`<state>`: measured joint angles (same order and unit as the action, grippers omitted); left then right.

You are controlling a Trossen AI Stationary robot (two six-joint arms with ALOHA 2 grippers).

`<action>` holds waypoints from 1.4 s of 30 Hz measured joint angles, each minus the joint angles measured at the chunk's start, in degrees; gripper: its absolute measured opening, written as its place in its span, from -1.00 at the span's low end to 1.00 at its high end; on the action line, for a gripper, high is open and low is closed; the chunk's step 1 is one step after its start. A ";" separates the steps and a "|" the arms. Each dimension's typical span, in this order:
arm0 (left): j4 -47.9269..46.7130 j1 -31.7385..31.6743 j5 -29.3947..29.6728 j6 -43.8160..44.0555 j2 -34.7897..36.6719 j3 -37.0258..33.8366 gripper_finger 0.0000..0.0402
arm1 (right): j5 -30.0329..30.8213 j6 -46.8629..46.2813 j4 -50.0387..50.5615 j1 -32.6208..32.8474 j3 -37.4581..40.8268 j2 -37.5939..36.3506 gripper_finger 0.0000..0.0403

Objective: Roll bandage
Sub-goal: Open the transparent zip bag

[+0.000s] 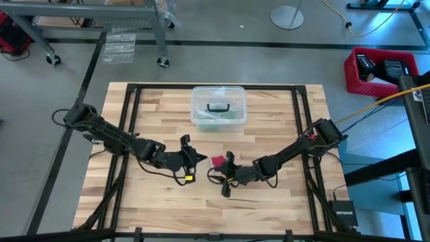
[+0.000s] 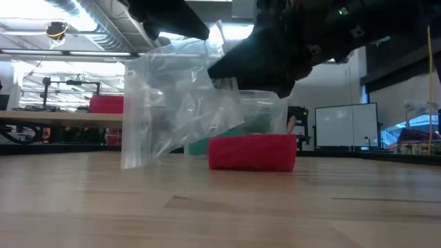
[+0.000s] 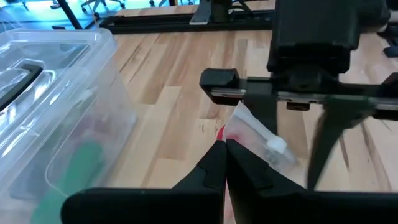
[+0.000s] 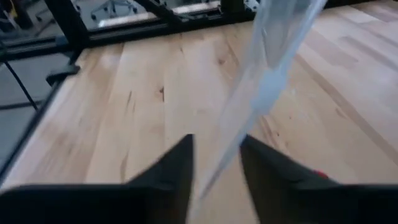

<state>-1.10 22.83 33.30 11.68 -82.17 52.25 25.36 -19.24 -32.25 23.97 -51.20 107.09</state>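
Note:
The red bandage (image 2: 252,151) is a short roll lying on its side on the wood table (image 1: 161,202), near the middle (image 1: 218,162). A clear plastic bag (image 2: 172,103) hangs in front of it, held from above by my left gripper (image 3: 224,142), which is shut. My right gripper (image 4: 216,149) is open, one finger on each side of the bag's edge (image 4: 261,93); I cannot tell whether they touch it. In the high view the right gripper (image 1: 226,175) stands just beside the bandage, on its near side. My left gripper pinches the clear bag's upper edge (image 3: 239,124) between its two fingertips, coming slanting down from the table's left. The bag hangs slack below the fingers, and its lower corner (image 2: 129,165) is down at the table top.
A clear plastic box with a black handle (image 1: 218,106) stands at the far middle of the table, with green things inside. A black frame (image 1: 127,134) runs along the table's sides. Bare wood lies toward the near edge.

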 joint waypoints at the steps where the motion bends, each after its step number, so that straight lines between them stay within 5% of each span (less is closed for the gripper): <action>1: 0.00 0.02 0.00 0.06 0.00 0.00 -1.00 | 0.04 0.04 0.50 0.00 0.00 0.00 -0.54; 5: 0.06 0.02 -0.27 2.38 0.00 0.00 -1.00 | 0.46 0.06 0.98 0.00 0.00 0.00 -0.94; 9: -0.61 -0.40 -5.93 4.75 1.10 0.02 -0.97 | 0.94 0.04 1.24 0.00 0.00 0.00 -0.92; 14: -4.49 -1.91 -16.32 9.01 4.62 0.09 -0.69 | -0.32 0.07 1.35 0.00 0.00 0.00 -0.96; 24: -3.69 -5.24 -17.24 7.97 5.23 0.11 -0.16 | -0.51 0.43 0.70 0.00 0.00 0.00 -0.96; 29: 0.74 -6.49 -24.41 9.22 2.21 0.11 -0.11 | -0.55 0.68 0.65 0.02 0.02 0.00 -0.98; 42: -1.28 -6.64 -27.05 7.71 5.38 0.09 -0.15 | -0.45 0.70 0.79 0.02 0.02 0.00 -0.98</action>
<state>-2.38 16.19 6.25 19.40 -76.79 52.34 24.91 -18.55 -31.45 23.98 -51.18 107.09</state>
